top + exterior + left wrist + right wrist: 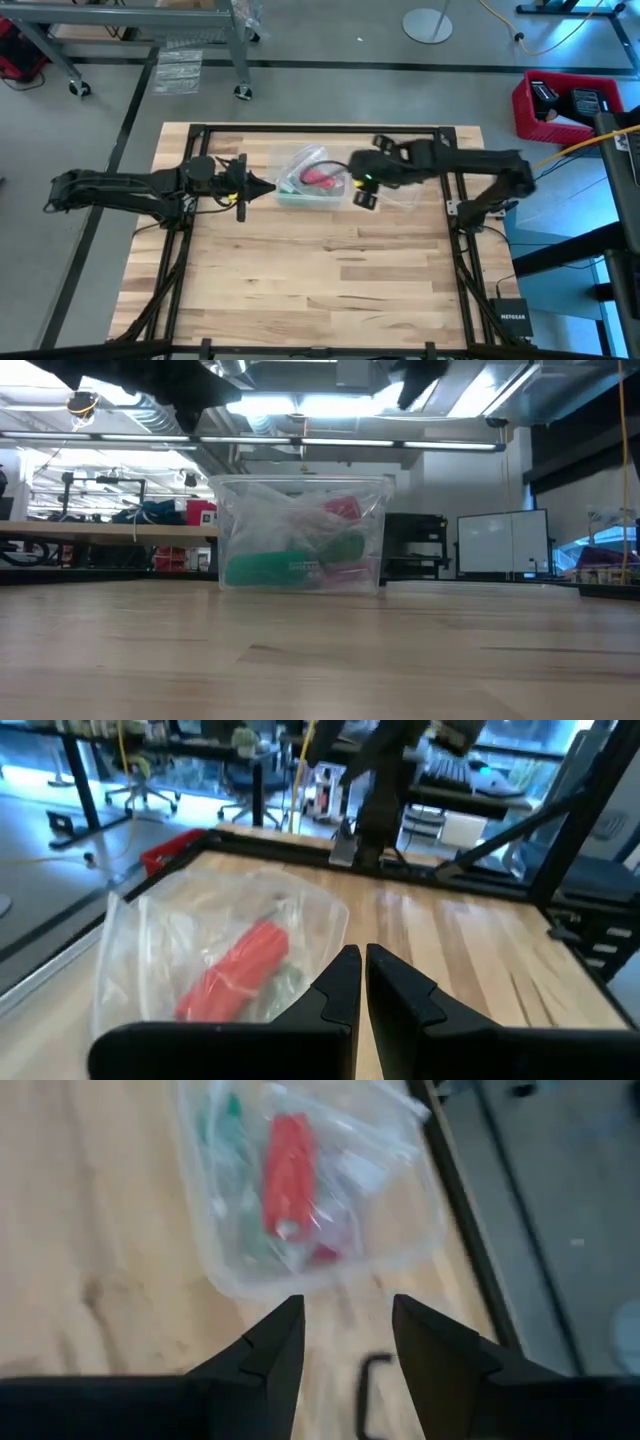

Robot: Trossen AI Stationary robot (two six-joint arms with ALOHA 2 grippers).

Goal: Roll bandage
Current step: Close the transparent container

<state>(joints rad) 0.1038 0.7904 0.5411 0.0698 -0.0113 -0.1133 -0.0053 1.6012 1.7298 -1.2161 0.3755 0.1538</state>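
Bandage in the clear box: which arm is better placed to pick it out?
Probably right: the right gripper hangs open above the clear box, the bandage ahead. The left gripper is shut beside it.

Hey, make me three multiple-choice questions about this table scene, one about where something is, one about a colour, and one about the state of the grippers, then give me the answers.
1. Where is the bandage?
A. Flat on the bare table
B. Inside the clear plastic box
C. Held in the left gripper

2. What colour is the bandage?
A. Red
B. Blue
C. Yellow

3. How do the two grippers' jaws stand?
A. Both shut
B. Left open, right shut
C. Left shut, right open

Answers:
1 B: the bandage lies rolled up within the clear plastic box, among clear bags.
2 A: it shows red through the plastic in both wrist views.
3 C: the left gripper has its jaws pressed together beside the box, while the right gripper shows a clear gap between its jaws and holds nothing.
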